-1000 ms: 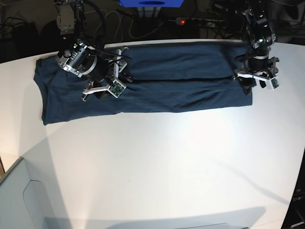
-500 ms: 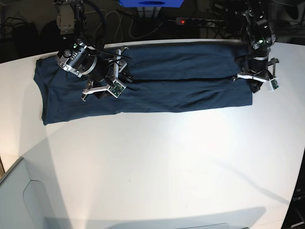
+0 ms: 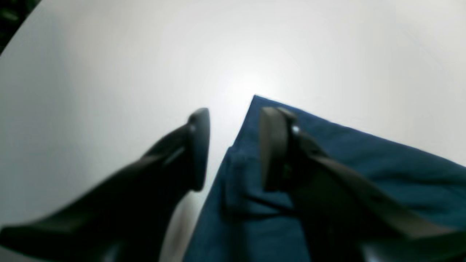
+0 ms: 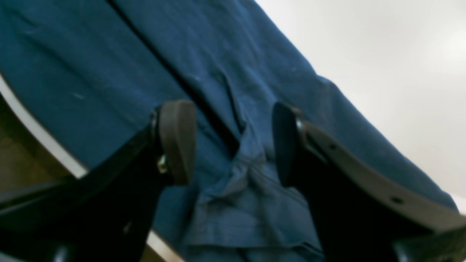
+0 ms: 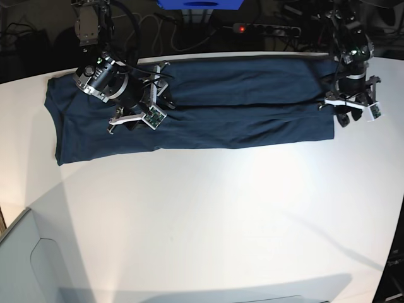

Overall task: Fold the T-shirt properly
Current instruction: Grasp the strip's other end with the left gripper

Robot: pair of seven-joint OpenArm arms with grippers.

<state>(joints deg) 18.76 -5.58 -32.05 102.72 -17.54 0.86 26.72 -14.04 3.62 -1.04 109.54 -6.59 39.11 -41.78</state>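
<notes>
Across the far half of the white bench [image 5: 208,214] the T-shirt [image 5: 208,117] lies flat as a long dark blue band, with 2 lengthwise layers meeting along a seam-like line down its middle. Right claw [image 5: 140,108] sits over the shirt toward the base view's left end; its wrist view shows both fingers [image 4: 174,140] spread apart, a bunched ridge of cloth rising between them, neither pad visibly pressing it: released, nothing gripped. Beneath it the fabric [image 4: 255,72] is creased, and the bench edge shows as a pale strip at lower left. Left claw [image 5: 351,112] hangs at the opposite end of the shirt, at the base view's right. From its wrist camera 1 finger [image 3: 198,145] is above bare bench, the other above the shirt's corner [image 3: 327,163], with the cloth edge running between them; gap open, nothing clamped, so released. The fingertips do not touch the fabric. Behind the bench, a power strip [image 5: 265,28] with a red light and a blue box [image 5: 199,4].
</notes>
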